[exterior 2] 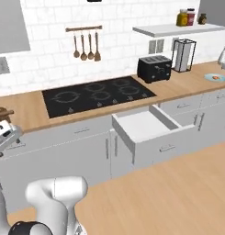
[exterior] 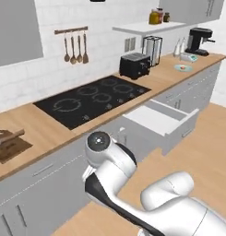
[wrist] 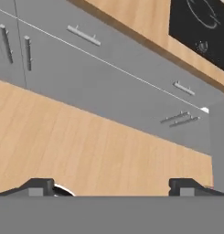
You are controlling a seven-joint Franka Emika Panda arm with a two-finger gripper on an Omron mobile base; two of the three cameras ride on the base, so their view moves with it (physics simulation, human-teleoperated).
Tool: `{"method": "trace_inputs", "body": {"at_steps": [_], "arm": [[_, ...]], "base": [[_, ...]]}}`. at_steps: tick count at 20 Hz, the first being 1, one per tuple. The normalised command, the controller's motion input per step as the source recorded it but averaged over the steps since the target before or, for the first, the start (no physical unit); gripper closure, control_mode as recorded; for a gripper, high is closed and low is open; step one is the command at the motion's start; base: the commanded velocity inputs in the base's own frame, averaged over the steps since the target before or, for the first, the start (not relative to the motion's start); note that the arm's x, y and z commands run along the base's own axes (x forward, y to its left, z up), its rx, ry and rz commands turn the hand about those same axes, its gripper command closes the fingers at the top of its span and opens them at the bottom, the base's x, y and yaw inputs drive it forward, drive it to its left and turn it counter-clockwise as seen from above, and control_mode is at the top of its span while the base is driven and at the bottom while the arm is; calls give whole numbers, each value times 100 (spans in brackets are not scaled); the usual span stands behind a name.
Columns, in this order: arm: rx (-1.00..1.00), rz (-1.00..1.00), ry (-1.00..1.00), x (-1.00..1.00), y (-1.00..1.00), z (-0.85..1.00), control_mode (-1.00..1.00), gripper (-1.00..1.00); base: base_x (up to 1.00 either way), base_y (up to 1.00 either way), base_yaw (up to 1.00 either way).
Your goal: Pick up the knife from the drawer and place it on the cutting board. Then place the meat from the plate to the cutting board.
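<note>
Found the drawer (exterior: 161,120) (exterior 2: 148,129) pulled fully out below the hob (exterior: 93,99) (exterior 2: 98,96), presumably to give access from above to the knife. Could not make out the knife itself: saw nothing but plain white inside the drawer from either base view, possibly because of a thin object lying flat or hidden behind the front wall. Located the cutting board (exterior: 10,148) flat on the counter at the far left end, well apart from the drawer, with a paler wooden piece at its back edge, identity unclear. Located the plate (exterior: 183,68) (exterior 2: 216,77) at the opposite end of the counter, beyond the toaster (exterior: 134,65) (exterior 2: 154,69), carrying the meat (exterior: 182,67) (exterior 2: 217,77) as a small orange spot at its centre. Judged both transfers not yet begun. Recorded the gripper (wrist: 112,186) with jaws spread about as wide as possible and nothing between them, pointed at bare wooden floor and grey cabinet fronts rather than at the drawer, so probably needing a swing up and over before any descent. Checked for writing: none legible on the toaster, the coffee machine (exterior: 199,40) or the shelf jars (exterior: 155,17) (exterior 2: 182,17), all too small or blurred to tell.
</note>
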Motion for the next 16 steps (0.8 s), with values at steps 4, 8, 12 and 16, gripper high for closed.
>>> {"method": "trace_inputs", "body": {"at_steps": [4,8,12,16], "arm": [[0,0,0,0,0,0,100,-100],[0,0,0,0,0,0,100,-100],[0,0,0,0,0,0,100,-100],[0,0,0,0,0,0,100,-100]], "base": [[-17,-4,-76],[29,-97,-32],[56,-100,-10],[69,-100,-2]]}}
